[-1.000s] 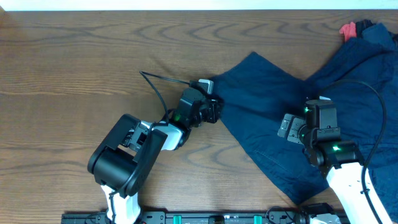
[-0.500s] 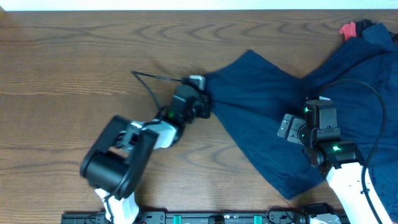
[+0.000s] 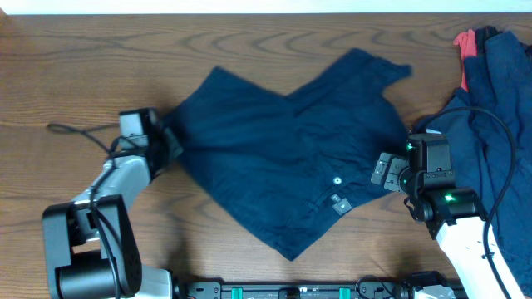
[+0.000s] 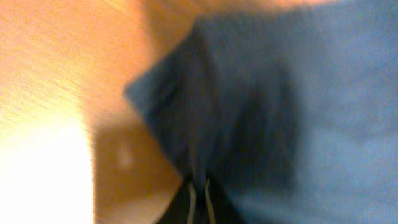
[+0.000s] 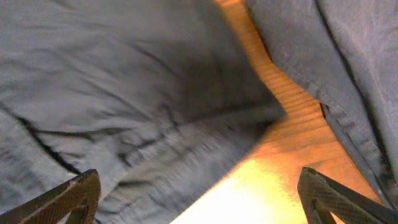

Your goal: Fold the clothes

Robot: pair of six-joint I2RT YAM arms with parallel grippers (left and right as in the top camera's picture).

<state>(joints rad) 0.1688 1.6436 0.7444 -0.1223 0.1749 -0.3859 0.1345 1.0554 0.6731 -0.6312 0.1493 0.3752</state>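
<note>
A pair of dark navy-blue shorts [image 3: 291,154] lies spread across the middle of the table. My left gripper [image 3: 170,139] is shut on the shorts' left corner, and in the left wrist view the navy cloth [image 4: 261,106] runs into the closed fingers [image 4: 199,199]. My right gripper [image 3: 391,170] is open just off the shorts' right edge; its wrist view shows the cloth [image 5: 124,93] beneath and between the spread fingertips [image 5: 202,196]. More navy garments [image 3: 499,91] are piled at the far right with a coral-red piece [image 3: 464,40] at the back.
The table is brown wood [image 3: 83,66]. A black cable [image 3: 79,130] trails left of the left wrist. The right arm's cable [image 3: 499,133] loops over the pile at the right. A white wall edge runs along the back.
My left gripper has pulled the shorts' corner far to the left, and the shorts have spread out flat across the table. The right arm has stayed in place.
</note>
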